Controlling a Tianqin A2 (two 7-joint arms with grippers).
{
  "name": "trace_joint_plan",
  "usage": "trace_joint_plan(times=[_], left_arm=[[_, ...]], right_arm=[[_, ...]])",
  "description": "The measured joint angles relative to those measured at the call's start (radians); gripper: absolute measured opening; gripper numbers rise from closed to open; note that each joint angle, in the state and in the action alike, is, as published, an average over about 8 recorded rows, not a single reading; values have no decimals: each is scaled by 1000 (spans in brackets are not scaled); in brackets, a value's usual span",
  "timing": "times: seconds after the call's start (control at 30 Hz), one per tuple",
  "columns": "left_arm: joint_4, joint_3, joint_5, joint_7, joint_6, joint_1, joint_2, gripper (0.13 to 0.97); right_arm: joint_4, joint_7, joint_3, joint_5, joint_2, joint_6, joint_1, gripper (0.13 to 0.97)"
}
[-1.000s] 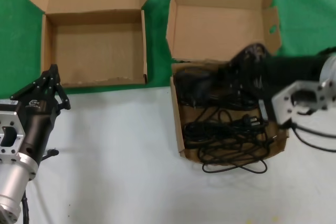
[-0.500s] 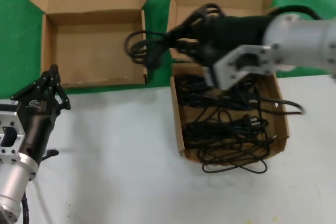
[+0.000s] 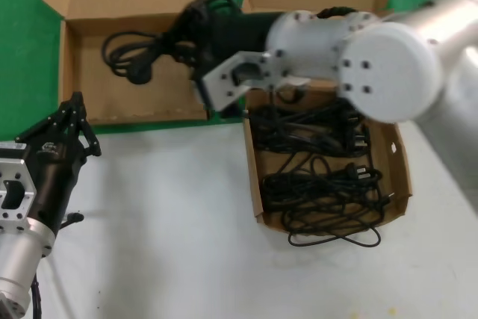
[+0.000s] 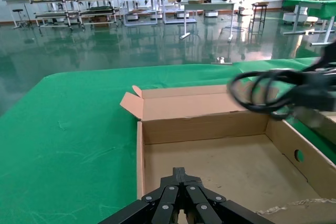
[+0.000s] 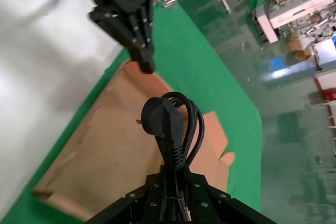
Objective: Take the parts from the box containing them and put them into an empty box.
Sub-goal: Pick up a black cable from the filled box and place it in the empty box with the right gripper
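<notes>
My right gripper reaches across and is shut on one black cord bundle, holding it over the empty box on the left. In the right wrist view the bundle's plug sticks out from between the fingers of the right gripper, above the box floor. The box containing the parts on the right holds several tangled cords. My left gripper is shut and empty at the empty box's near left corner. It also shows in the left wrist view, facing the box's back wall.
Both boxes sit where the green cloth meets the white table. One cord loop hangs over the source box's torn front wall. My right arm spans over the source box's lid.
My right arm has swung left from the source box, carrying a cord bundle out of it to above the empty box. The left arm has not moved.
</notes>
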State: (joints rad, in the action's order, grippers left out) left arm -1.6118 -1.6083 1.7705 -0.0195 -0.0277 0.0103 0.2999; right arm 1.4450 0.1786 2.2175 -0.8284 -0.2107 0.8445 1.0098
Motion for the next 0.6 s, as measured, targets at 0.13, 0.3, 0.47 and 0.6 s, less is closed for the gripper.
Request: trace_joint_plan(times=[0.13, 0.3, 0.47, 0.6], left_arm=[[0, 0, 0, 0, 0, 0, 0, 145], [0, 0, 0, 0, 0, 0, 0, 145], [0, 0, 0, 0, 0, 0, 0, 145], [0, 0, 0, 0, 0, 0, 0, 145]], right_arm=[[-79, 36, 11, 2, 57, -60, 15, 199], [-146, 81, 15, -7, 102, -126, 26, 199], [-187, 121, 17, -26, 123, -171, 30, 221], [-210, 152, 15, -52, 129, -198, 28, 234]])
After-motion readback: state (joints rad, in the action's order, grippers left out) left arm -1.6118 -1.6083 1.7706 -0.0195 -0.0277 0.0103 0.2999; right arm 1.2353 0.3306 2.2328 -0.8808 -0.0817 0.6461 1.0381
